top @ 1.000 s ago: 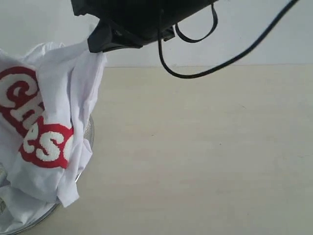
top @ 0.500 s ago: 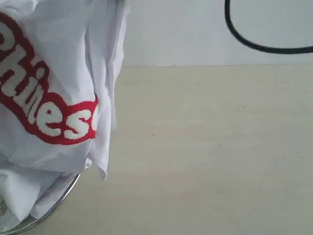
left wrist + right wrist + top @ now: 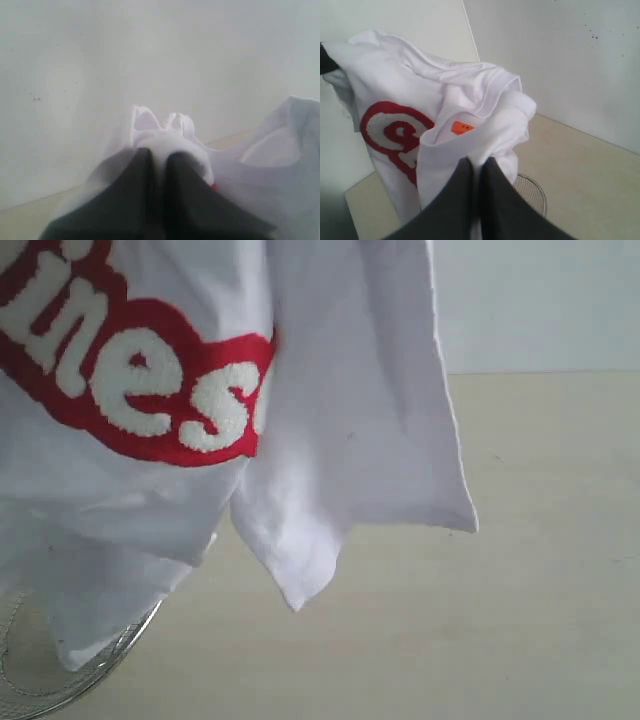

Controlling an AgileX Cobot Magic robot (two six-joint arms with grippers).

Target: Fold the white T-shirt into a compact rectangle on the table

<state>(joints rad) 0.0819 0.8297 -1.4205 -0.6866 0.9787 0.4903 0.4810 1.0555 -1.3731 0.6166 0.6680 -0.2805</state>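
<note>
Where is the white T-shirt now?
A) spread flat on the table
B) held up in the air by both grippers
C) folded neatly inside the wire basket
B: the white T-shirt hangs above the table, and the left gripper and the right gripper are each shut on its cloth.

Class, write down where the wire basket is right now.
In the exterior view the wire basket sits on the table at lower left, beneath the hanging white T-shirt.

White T-shirt (image 3: 350,420): soft matt cloth, fuzzy lettering. Table (image 3: 540,620): smooth matt. Basket (image 3: 532,192): wire mesh.
</note>
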